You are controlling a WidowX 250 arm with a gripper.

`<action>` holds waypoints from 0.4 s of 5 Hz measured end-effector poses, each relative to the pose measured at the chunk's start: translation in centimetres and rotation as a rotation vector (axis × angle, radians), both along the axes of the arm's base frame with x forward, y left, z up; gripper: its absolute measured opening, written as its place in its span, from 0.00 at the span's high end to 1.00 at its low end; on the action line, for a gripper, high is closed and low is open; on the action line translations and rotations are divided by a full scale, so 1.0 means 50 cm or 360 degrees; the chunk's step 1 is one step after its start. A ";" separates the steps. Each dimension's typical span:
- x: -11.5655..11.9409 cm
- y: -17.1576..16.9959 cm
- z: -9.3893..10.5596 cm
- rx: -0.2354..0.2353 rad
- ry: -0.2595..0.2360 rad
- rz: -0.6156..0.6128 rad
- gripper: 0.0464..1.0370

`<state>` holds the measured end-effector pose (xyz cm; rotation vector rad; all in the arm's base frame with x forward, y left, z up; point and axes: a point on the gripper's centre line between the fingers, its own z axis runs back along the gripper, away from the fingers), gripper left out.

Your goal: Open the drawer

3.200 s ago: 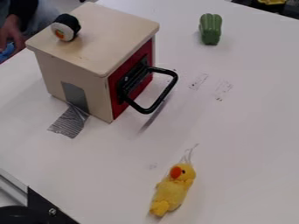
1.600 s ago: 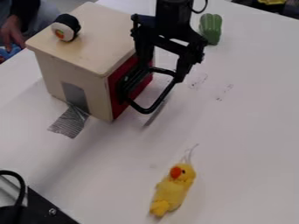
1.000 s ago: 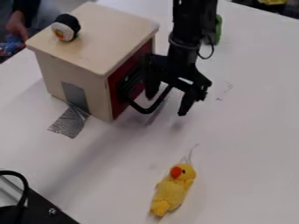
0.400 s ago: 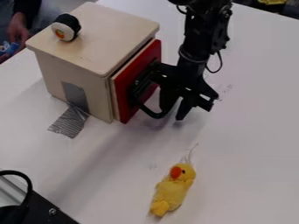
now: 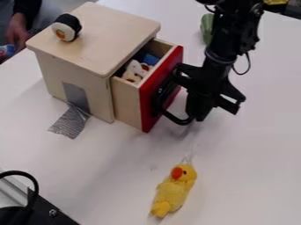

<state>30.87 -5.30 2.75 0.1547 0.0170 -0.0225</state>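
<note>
My gripper (image 5: 199, 109) is at the outer end of the black drawer handle (image 5: 171, 117), with its fingertips close together, shut on the bar. The drawer (image 5: 130, 102) with the red front stands partly out of the wooden box (image 5: 91, 48), on the box's right side. Through the gap at its top I see a white and brown toy (image 5: 134, 71) and something blue (image 5: 150, 59) inside.
A sushi toy (image 5: 66, 27) sits on top of the box, and grey tape (image 5: 71, 122) runs from its side to the table. A yellow plush duck (image 5: 174, 190) lies towards the front. A green toy (image 5: 206, 28) is behind the arm.
The gripper came down from the top to the handle, its fingers closed, and it moved right. The drawer slid out of the box with it, exposing the toys inside.
</note>
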 end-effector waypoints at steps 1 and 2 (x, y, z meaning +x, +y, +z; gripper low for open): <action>0.002 -0.023 0.005 -0.0013 -0.0006 -0.0022 0.93; 0.002 -0.030 0.008 -0.0020 -0.0005 -0.0027 0.93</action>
